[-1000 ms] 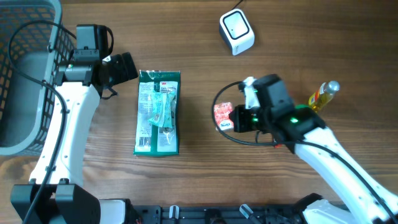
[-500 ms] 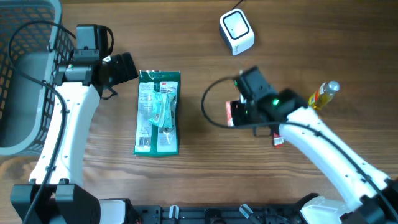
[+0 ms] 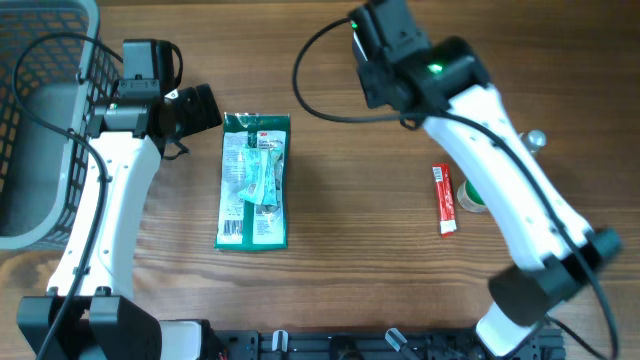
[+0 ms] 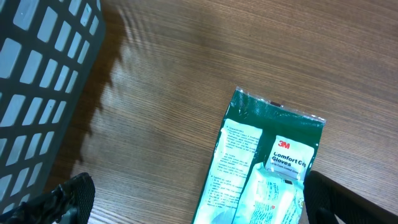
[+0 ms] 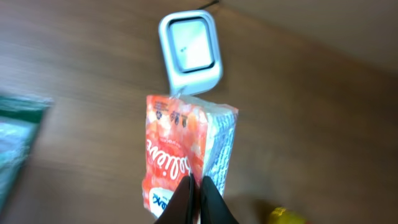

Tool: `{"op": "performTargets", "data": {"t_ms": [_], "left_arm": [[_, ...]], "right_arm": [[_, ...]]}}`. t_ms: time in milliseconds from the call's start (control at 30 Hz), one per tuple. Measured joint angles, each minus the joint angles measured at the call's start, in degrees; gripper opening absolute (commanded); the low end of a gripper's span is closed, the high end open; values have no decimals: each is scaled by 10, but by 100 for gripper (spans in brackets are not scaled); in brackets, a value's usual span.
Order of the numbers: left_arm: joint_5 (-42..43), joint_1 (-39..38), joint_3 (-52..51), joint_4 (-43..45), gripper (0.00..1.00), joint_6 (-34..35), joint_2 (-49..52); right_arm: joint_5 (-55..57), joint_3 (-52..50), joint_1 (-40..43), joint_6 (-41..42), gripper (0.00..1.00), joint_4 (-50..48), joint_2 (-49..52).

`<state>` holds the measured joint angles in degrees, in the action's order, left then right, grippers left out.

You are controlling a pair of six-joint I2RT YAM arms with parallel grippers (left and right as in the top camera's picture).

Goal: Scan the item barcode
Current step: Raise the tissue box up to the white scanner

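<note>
Brown wood table point(image 3: 330, 250) is lying under both arms. Over on the far side, the right pincer point(image 5: 198, 190) is squeezing tight on the bottom edge of the tissue pack point(image 5: 180, 149), w/ both black fingers pinching it & almost no gap btw them. Orange & white tissue pack is sticking out long-ways in front of the wrist camera & is looking a bit blurry. Its far end is lining up w/ the near edge of the white scanner point(image 5: 189, 53) in that view; can't tell if they are touching. Scanner is sitting on the table w/ its square window facing the camera. From above, the right arm is reaching across the far part of the table & covering both the scanner & the pack, so neither is showing there.

Nearer the front, a thin red stick pkt point(image 3: 446, 200) is lying flat, w/ a green round thing point(image 3: 470, 196) just beside it, half hiding under the arm.

Over on the other side, the left pincer point(image 3: 198, 107) is spreading its fingers wide & holding nothing. It is hovering just beside the far left corner of the green glove pack point(image 3: 254, 180), not touching it. Glove pack is lying flat nr the middle of the table. Grey basket point(image 4: 37, 68) is sitting at the left edge, well apart from the tissue pack.
</note>
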<state>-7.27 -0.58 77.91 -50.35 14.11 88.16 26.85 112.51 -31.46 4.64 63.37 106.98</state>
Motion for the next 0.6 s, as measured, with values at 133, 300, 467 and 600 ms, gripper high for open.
{"op": "performTargets", "data": {"t_ms": [133,300,467,600], "left_arm": [[0,0,0,0,100,0,0],[0,0,0,0,100,0,0],[0,0,0,1,100,0,0],[0,0,0,1,100,0,0]], "right_arm": [[80,0,0,-79,4,-88,73],[154,-1,0,-162,4,-201,154],[212,-1,0,-241,4,-291,206],[240,-1,1,-305,4,-353,235]]}}
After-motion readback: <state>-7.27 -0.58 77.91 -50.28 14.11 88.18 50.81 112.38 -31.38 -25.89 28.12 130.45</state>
